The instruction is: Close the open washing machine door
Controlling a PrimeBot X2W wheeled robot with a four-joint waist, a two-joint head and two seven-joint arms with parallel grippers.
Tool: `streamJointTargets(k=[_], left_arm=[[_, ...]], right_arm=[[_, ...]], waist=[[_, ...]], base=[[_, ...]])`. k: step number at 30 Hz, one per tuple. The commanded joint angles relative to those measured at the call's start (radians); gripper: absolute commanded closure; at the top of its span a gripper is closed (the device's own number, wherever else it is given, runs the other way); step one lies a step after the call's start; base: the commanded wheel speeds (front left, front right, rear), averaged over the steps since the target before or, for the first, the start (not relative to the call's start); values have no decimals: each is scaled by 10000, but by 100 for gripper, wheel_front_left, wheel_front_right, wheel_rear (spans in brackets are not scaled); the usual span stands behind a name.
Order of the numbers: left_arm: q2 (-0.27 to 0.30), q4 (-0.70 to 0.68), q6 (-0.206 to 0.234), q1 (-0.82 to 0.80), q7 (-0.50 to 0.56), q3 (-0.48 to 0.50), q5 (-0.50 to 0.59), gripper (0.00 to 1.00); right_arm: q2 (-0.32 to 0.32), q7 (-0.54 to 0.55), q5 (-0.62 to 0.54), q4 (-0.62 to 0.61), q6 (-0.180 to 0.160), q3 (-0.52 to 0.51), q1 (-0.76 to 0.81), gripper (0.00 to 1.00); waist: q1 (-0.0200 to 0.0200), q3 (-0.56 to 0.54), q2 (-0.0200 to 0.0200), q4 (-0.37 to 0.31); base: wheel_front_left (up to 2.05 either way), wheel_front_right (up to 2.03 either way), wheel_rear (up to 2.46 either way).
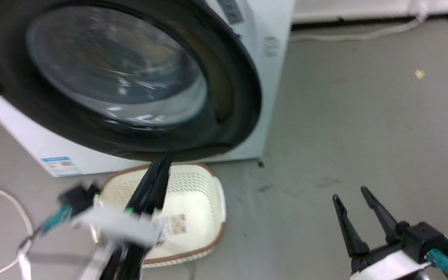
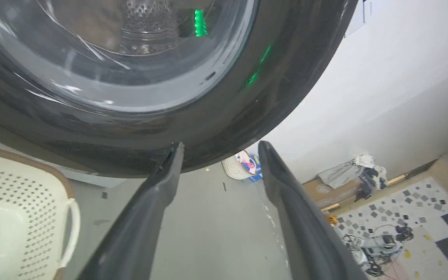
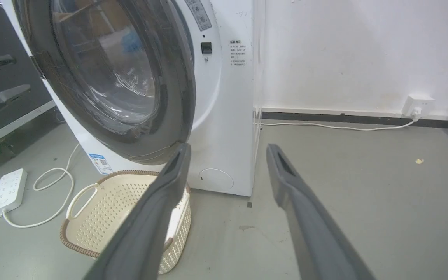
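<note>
The washing machine door [image 1: 224, 116], a wide glossy black rim around a bulging glass window, stands partly open from the white washing machine [image 1: 270, 46]. It is not latched. My left gripper [image 1: 161, 163] reaches up to the door's lower rim. In the left wrist view the left gripper [image 2: 221, 147] is open and holds nothing, one fingertip [image 2: 175, 153] at the rim's [image 2: 247, 97] edge. My right gripper [image 1: 350, 194] hangs open and empty over the floor, well right of the machine. The right wrist view looks past the right gripper [image 3: 228, 146] at the door [image 3: 169, 116] and machine front [image 3: 228, 116].
A cream perforated laundry basket [image 1: 200, 194] sits on the floor below the door, under my left arm. A white power strip [image 3: 8, 190] with a looped cord lies left of the machine. A cable [image 1: 356, 35] runs along the wall. Open grey floor lies to the right.
</note>
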Motion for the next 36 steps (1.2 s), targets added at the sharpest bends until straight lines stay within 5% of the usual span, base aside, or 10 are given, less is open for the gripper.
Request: streamJointTargets(k=[1,7,11,12,14,25,26,27,34,36], left_arm=[[484,-110,-43,715,-554,-187,909,0],[806,-279,275,1807,-879,762,3996,0],[118,-1275,923,2930,-885,2435,7650,0],[118,-1275,923,2930,-885,2435,7650,0],[-462,-1931,1420,3769,-887,2891,10296,0],[-1309,-2040,1124,4383,-888,3314,11382,0],[-1350,-1982,1073,4375,-888,3336,11418,0],[-1420,-1837,975,4325,-888,3348,11483,0],[-1675,-1832,867,3876,-888,3275,11750,0],[-1855,-1867,853,3513,-889,3127,11896,0]], right_arm=[[-47,-45,-69,-90,8,-11,250,0],[-57,-45,-21,-181,8,-80,640,0],[1,-45,-43,-240,8,-3,848,0],[1,-45,-43,-240,8,-3,848,0],[67,-45,-82,-261,8,-9,1015,0],[176,-45,-124,-214,8,63,1203,0],[164,-45,-77,-188,8,110,1189,30],[173,-45,212,-246,8,203,1074,100],[-732,252,451,-629,8,703,41,100],[-1681,780,832,-827,8,1207,-1113,100]], waist=[[1,-735,-1,773],[1,-1203,-1,1434],[1,-1402,-1,1846],[1,-1402,-1,1846],[1,-1541,-1,2175],[1,-1596,-1,2825],[1,-1565,-1,2899],[1,-1464,-1,3050],[1,-660,-1,3553],[1,38,-1,3913]], base=[[0,0,0],[0,0,0],[0,0,0],[0,0,0],[0,0,0],[0,0,0],[0,0,0],[0,0,0],[0,0,0],[0,0,0]])
